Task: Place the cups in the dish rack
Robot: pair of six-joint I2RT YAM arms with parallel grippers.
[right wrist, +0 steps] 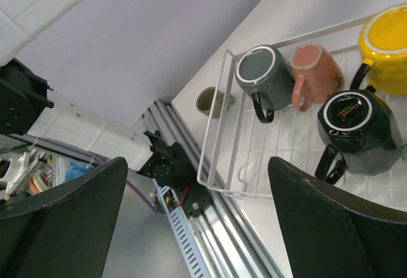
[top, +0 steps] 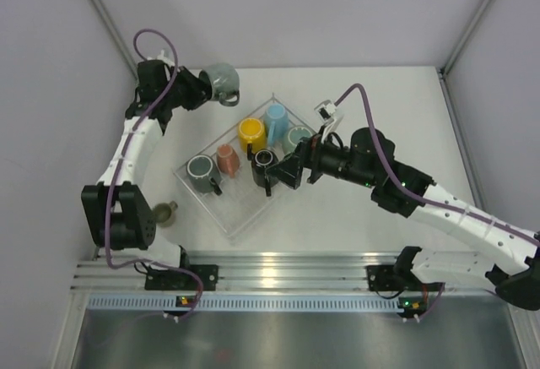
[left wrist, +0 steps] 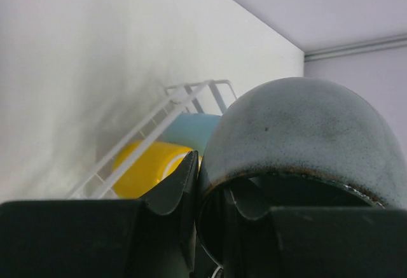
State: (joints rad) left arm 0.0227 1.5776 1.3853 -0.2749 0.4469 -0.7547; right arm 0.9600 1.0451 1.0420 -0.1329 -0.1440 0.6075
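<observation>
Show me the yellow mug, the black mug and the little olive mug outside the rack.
yellow mug (top: pixel 251 132): top view, middle of its body.
black mug (right wrist: pixel 353 118): right wrist view, on its white-rimmed round end.
olive mug (top: pixel 163 214): top view, middle of the mug.

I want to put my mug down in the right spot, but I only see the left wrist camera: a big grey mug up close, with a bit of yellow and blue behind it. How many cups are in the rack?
Observer: Six are in the dish rack: the dark grey mug, salmon mug, yellow mug, light blue mug, pale green mug and black mug.
Operator: Besides my grey mug, is any cup not in yet?
Observer: Yes, a small olive cup stands on the table near the left arm's base, outside the rack.
</observation>
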